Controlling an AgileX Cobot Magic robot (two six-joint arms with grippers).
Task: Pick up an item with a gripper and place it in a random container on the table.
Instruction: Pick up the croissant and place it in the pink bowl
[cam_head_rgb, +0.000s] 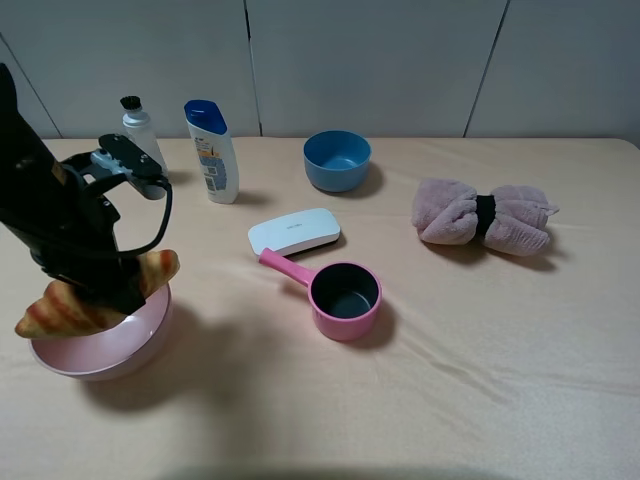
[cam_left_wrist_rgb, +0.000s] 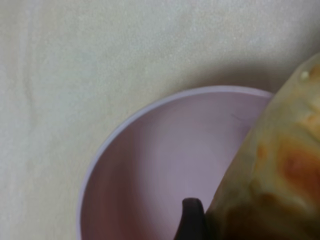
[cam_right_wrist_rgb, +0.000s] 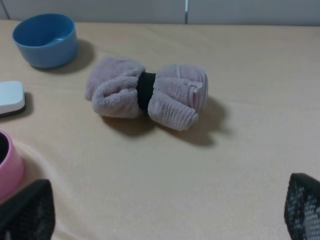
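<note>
My left gripper is shut on the golden-brown croissant, holding it tilted just above the large pale-pink bowl at the front left of the beige table. In the left wrist view the croissant hangs over the bowl's glossy inside, with one black fingertip beside it. My right gripper is open and empty above the table, its dark fingertips wide apart; it does not show in the exterior view.
A pink saucepan and a white oblong case lie mid-table. A blue bowl, a shampoo bottle and a small bottle stand at the back. A rolled pink towel lies at the right.
</note>
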